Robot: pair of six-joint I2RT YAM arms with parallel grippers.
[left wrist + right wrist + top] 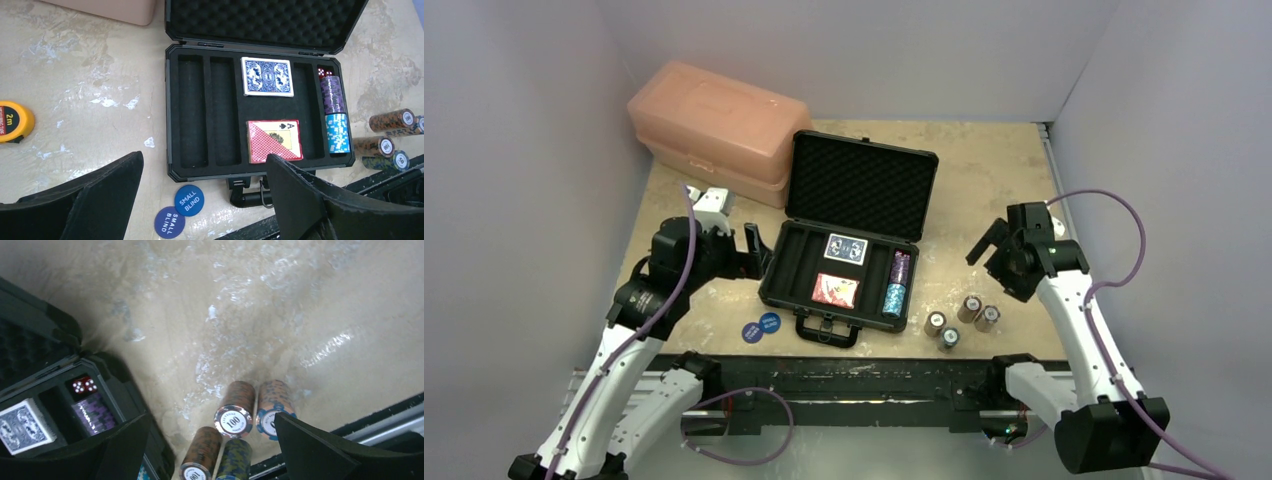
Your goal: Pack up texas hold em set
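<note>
The black briefcase (771,283) lies open mid-table with its foam lid raised. It holds a blue deck (845,249), a red deck (835,290), a purple chip stack (900,267) and a light-blue chip stack (893,298); the two left slots (192,110) are empty. Several chip stacks (969,308) lie on the table right of the case. Two blue discs (761,327) lie at its front left. My left gripper (742,245) is open and empty beside the case's left edge. My right gripper (987,250) is open and empty above the loose stacks (235,415).
A pink plastic box (714,125) stands at the back left, behind the case. A yellow tape measure (12,122) lies on the table left of the case. Red dice (325,72) sit in the case's far right corner. A black rail (854,375) runs along the near edge.
</note>
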